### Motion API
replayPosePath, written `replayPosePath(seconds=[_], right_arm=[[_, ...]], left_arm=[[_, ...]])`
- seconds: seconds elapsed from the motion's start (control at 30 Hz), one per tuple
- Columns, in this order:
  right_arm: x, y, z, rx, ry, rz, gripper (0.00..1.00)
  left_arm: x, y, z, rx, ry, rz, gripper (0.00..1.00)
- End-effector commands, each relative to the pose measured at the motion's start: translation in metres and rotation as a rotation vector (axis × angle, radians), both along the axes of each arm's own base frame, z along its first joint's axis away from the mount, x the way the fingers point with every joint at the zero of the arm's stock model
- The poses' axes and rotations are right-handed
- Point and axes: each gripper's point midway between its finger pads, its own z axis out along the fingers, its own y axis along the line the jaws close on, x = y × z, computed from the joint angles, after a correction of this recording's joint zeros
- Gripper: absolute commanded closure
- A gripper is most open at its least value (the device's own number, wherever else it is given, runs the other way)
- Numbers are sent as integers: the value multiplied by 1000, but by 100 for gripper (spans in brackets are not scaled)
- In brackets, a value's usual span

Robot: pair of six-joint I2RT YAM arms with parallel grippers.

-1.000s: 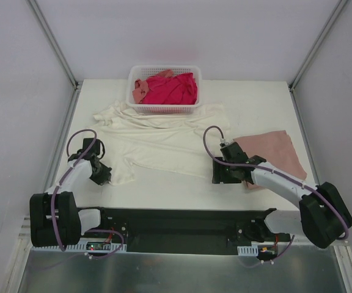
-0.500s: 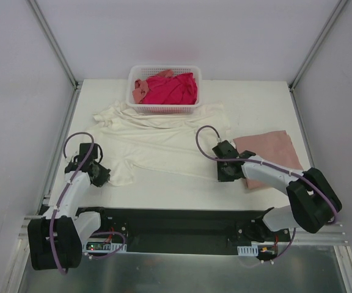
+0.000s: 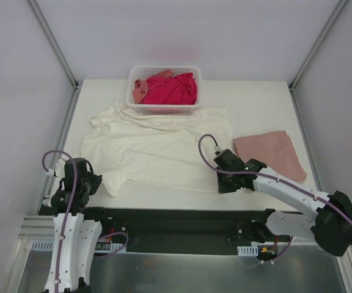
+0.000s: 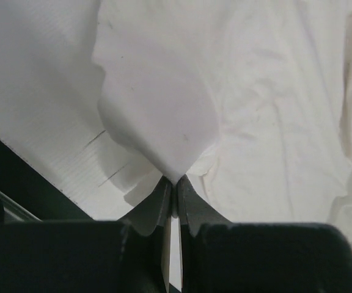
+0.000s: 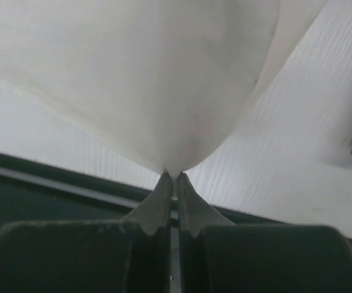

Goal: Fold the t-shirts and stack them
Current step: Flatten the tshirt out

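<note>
1. The cream t-shirt (image 3: 157, 152) lies spread across the table (image 3: 255, 104) between the two grippers. Its far edge is up against the basket, and its near edge is toward the arm bases.
2. The left gripper (image 4: 175, 183) is pinched tight on the shirt's near-left corner. In the left wrist view the cloth narrows to a point that runs straight into the closed fingertips, with no gap showing beyond the fabric itself. The rest of the shirt fans out ahead of the fingers, wrinkled, lying on the white surface.
3. The right gripper (image 5: 175, 177) is clamped the same way on the near-right corner of the same shirt. In the right wrist view the fabric hangs as a smooth tent from the closed tips, lifted off the table just ahead of them.
4. Neither gripper touches anything else.
5. The dusty pink t-shirt (image 3: 271, 152) lies folded flat just beyond the right gripper, on its outer side. It is close beside the cream shirt's right edge; whether the two touch cannot be told.
6. The white lattice basket (image 3: 164, 108) stands well ahead of both grippers, past the cream shirt. A crumpled magenta-red t-shirt (image 3: 173, 88) fills most of it, with a salmon t-shirt (image 3: 140, 90) bunched at its left end.
</note>
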Motion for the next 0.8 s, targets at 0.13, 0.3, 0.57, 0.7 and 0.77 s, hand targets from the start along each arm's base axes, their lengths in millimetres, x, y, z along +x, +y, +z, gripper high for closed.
replayPosePath(seconds=[0.13, 0.3, 0.57, 0.7, 0.77], right_arm=[[-71, 1, 23, 65, 199, 147, 99], [-99, 2, 36, 106, 274, 222, 99], [-127, -1, 34, 135, 345, 261, 99], [-137, 3, 34, 142, 357, 317, 99], [-131, -1, 31, 100, 333, 305, 99]], left_arm=[[-43, 8, 47, 13, -54, 106, 100], [-61, 9, 57, 20, -65, 114, 100], [-88, 8, 69, 29, -86, 111, 100], [-90, 9, 67, 33, -78, 111, 100], [-89, 7, 61, 27, -55, 105, 100]])
